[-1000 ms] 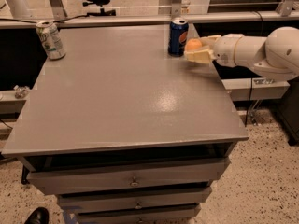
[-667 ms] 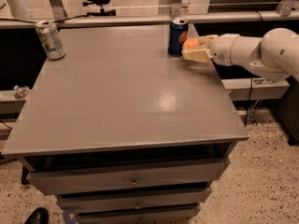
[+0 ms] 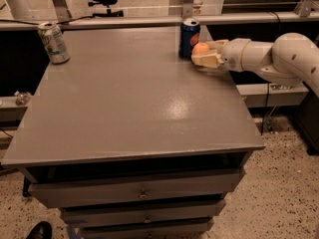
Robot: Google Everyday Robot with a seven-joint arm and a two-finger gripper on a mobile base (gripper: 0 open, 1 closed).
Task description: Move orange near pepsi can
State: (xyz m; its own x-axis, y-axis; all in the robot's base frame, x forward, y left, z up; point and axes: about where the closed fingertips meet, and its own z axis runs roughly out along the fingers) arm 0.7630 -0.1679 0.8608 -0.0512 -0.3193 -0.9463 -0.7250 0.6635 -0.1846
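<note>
I am seeing the fingers [image 3: 207, 60] letting go of the orange [image 3: 201, 48], one cream pad lying under and in front of the fruit and the other mostly hidden behind it. I am reading that as a side grasp loosening to release the round fruit. The gripper [image 3: 202, 53] is reaching in from three o'clock and hanging low over the far right part of the worktop [image 3: 129, 98]. I cannot tell whether the fruit is touching the surface.

The orange is sitting just beside the pepsi can [image 3: 189, 38], at about the can's four o'clock, and I cannot tell whether a sliver of gap is separating them. I am judging the carry as nearly finished, since the fruit is being released where it needs to end up. What remains looks like finishing the release without knocking the can.

The orange is showing as small, round and smooth, brightly lit on top, about as wide as the can beside it.

Behind the fingers, the white arm [image 3: 279, 54] is stretching away towards three o'clock, off the worktop's edge. A silver and green can [image 3: 53, 42] is standing well apart at the ten o'clock corner, playing no part here.
</note>
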